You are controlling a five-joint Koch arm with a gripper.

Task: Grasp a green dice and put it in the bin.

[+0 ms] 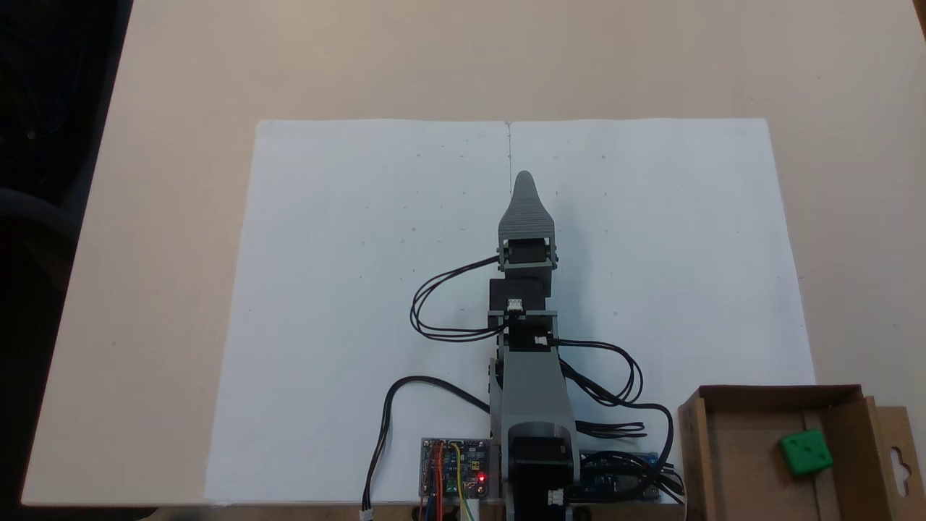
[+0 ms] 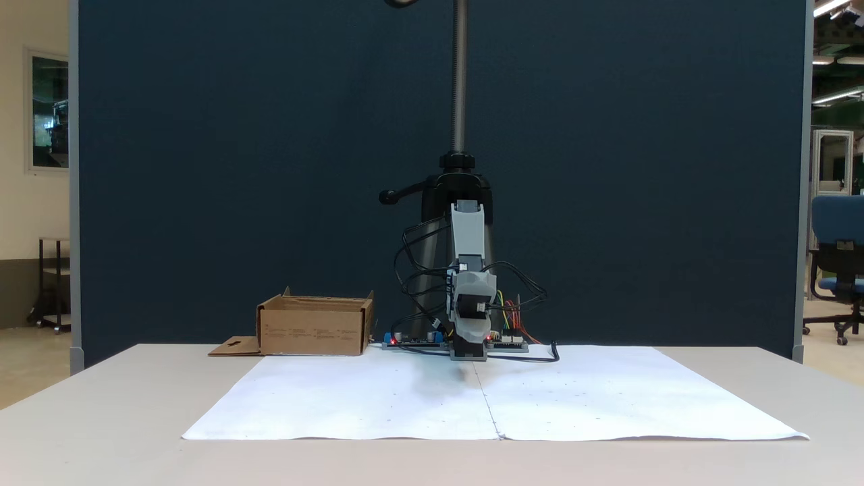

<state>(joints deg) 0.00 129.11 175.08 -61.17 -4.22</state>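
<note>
Desk: white paper sheet spread across its middle. Gripper at centre over the sheet, pointing away from the arm's base; its fingers lie stacked one behind the other, spread cannot be told, nothing visibly held. Bin at lower right, beside the base. Green dice rests inside the bin.

This looks like a lab or office workroom. A dark blue partition screen stands behind the table, with a blue office chair and ceiling strip lights beyond. Bare circuit boards with loose wiring sit at the arm's base.
</note>
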